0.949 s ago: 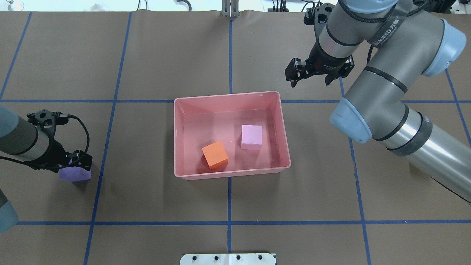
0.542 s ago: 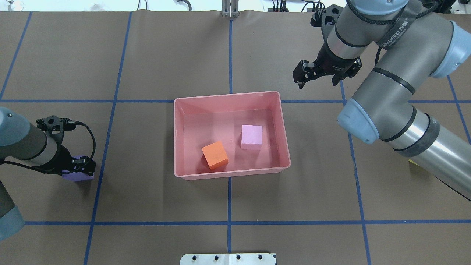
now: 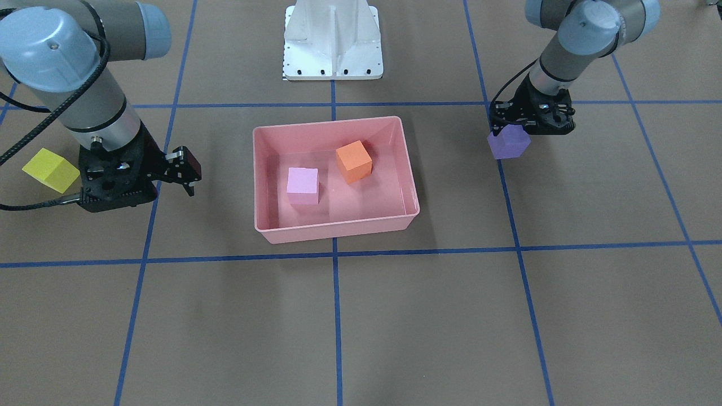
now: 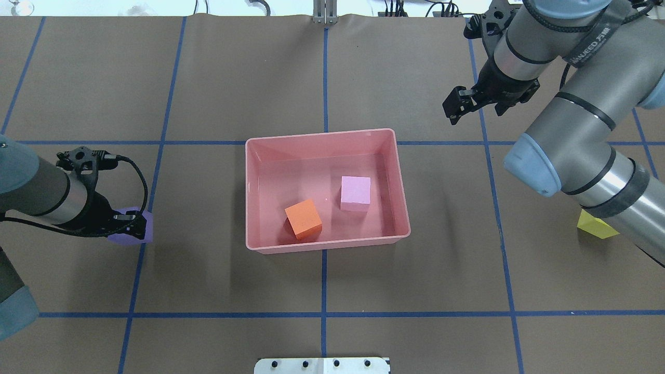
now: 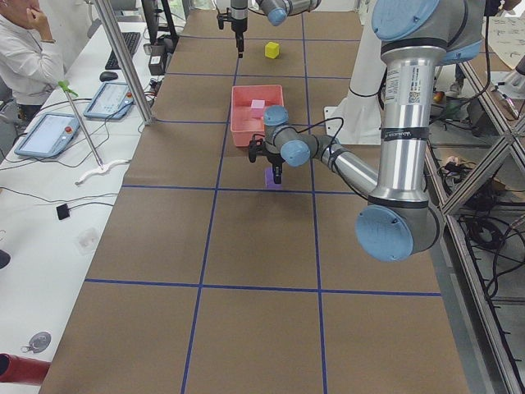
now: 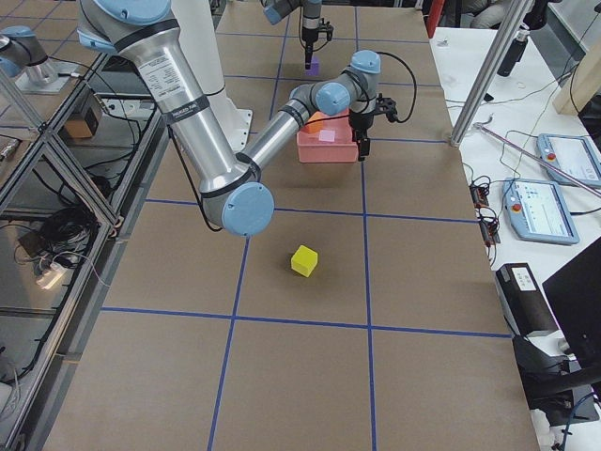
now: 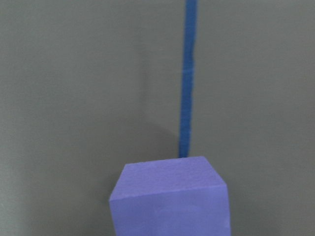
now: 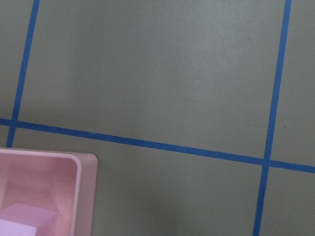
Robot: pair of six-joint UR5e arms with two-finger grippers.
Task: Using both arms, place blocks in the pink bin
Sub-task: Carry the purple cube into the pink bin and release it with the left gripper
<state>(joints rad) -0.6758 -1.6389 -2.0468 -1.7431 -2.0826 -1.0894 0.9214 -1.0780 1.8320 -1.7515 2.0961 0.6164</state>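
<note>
The pink bin (image 4: pixel 322 134) sits mid-table and holds the orange block (image 4: pixel 303 218) and the light pink block (image 4: pixel 356 193). My left gripper (image 4: pixel 132 228) is shut on the purple block (image 4: pixel 136 235) and holds it just above the table, left of the bin. The purple block also shows in the front view (image 3: pixel 509 142) and the left wrist view (image 7: pixel 170 196). My right gripper (image 4: pixel 475 110) is open and empty, beyond the bin's far right corner. The yellow block (image 4: pixel 597 226) lies on the table right of the bin, partly under my right arm.
The white pedestal (image 3: pixel 333 39) stands in front of the bin at the robot's side. Blue tape lines (image 4: pixel 324 314) grid the brown table. The bin's corner (image 8: pixel 83 167) shows in the right wrist view. An operator (image 5: pixel 25 49) sits past the table's far side.
My left gripper has moved right toward the bin with the purple block. My right arm has swung right and away from the bin, uncovering part of the yellow block.
</note>
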